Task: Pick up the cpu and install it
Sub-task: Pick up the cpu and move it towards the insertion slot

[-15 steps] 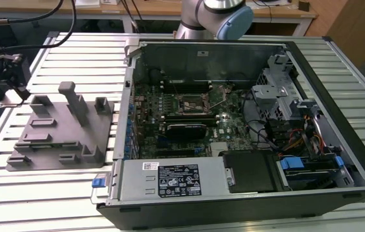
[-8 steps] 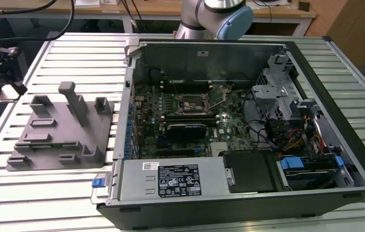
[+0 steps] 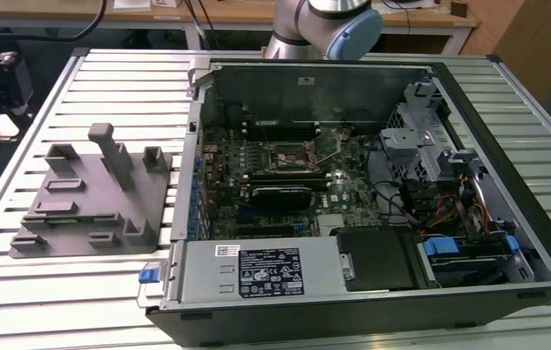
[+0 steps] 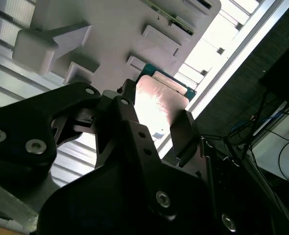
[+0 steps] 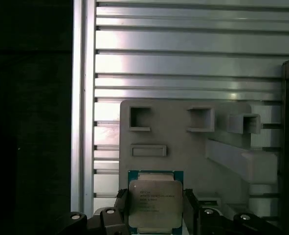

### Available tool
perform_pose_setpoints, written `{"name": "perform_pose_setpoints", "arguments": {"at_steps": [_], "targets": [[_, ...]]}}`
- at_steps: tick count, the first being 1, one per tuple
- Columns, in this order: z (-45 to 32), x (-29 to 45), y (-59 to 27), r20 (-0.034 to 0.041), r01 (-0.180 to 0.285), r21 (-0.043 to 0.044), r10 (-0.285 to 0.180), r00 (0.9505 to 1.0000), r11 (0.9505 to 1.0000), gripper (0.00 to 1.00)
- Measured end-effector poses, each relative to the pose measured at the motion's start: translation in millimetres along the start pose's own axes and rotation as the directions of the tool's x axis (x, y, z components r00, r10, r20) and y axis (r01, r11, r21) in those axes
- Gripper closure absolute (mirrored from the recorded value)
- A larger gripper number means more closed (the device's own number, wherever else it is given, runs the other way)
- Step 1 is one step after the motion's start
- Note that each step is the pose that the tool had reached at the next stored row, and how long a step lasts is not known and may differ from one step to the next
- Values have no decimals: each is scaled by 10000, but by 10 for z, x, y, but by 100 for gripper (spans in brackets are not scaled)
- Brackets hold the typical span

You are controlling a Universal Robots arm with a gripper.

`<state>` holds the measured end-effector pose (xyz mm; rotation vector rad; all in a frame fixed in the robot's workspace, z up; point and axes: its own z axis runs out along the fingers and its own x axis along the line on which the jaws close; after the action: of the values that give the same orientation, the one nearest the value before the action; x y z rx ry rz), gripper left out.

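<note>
The cpu (image 5: pixel 155 200), a flat square chip with a pale metal top and a green rim, sits between my gripper's (image 5: pixel 155 208) two black fingers (image 5: pixel 122 205), which press against its opposite edges. In the second wrist view the cpu (image 4: pixel 159 100) shows the same way in the gripper (image 4: pixel 156 117), held well above the grey plastic fixture (image 4: pixel 110 29). In the first wrist view the grey fixture (image 5: pixel 183 147) lies far below on the slatted metal table (image 5: pixel 183 63). In the exterior view the open computer case (image 3: pixel 373 182) shows the motherboard's socket (image 3: pixel 290 154) with its frame.
The grey fixture (image 3: pixel 91 197) with upright posts stands on the exterior view's left of the case. The arm's base (image 3: pixel 319 25) rises behind the case. Inside the case are a drive cage (image 3: pixel 421 138), cables (image 3: pixel 431 204) and a power supply (image 3: pixel 256 270). Dark floor (image 5: pixel 32 122) lies past the table edge.
</note>
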<state>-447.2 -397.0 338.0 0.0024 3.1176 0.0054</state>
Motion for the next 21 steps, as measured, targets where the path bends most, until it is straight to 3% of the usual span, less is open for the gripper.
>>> {"name": "perform_pose_setpoints", "arguments": {"at_steps": [21], "targets": [[-640,-15,36,2,1,0,-1,10000,10000,47]]}}
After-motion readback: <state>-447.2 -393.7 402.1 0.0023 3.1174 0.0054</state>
